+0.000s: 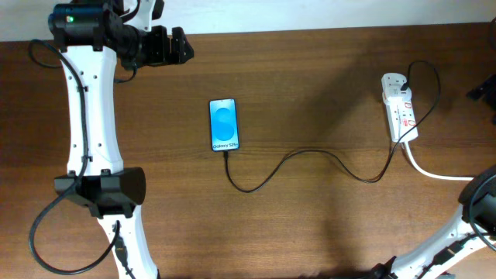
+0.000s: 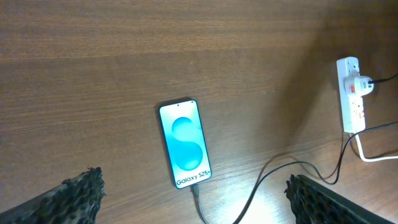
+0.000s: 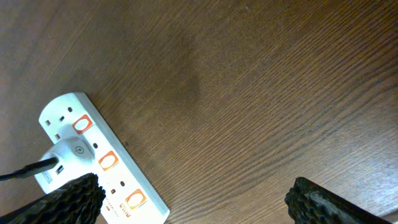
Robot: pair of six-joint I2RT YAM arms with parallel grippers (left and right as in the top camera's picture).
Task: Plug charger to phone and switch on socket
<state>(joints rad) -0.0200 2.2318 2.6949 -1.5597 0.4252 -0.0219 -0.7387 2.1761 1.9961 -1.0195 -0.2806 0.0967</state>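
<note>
**Overhead view.** A brown wood-grain table [image 1: 310, 70] fills the frame. Near its middle, a slim black-framed smartphone with a bright blue screen [image 1: 224, 124] lies flat, face up. A long thin black charging cable [image 1: 318, 150] meets the phone's lower edge. From there it loops across the wood toward a white elongated power strip with red marks [image 1: 399, 108], which lies near the right edge. A plug sits in the strip's far end, and a thick white cord [image 1: 426, 170] runs off to the right. My left pincer [image 1: 180, 46] hangs at the top left, well apart from the phone. Only part of my right arm shows, in the lower right corner.

**Left wrist view.** My left black fingers [image 2: 81, 193] sit at the two bottom corners, spread wide and holding nothing. Between them lies the phone, reading "Galaxy S25+". The cable's small plug tip is touching the phone's bottom edge. The power strip lies at the upper right.

**Right wrist view.** My right pincer [image 3: 194, 190] is also spread wide and holding nothing. Its tips sit at the bottom corners. The power strip lies at the lower left, just beside my left-hand fingertip. It shows orange-red switches, and a white plug body with a black lead is seated in it. I cannot tell whether any switch is on.
</note>
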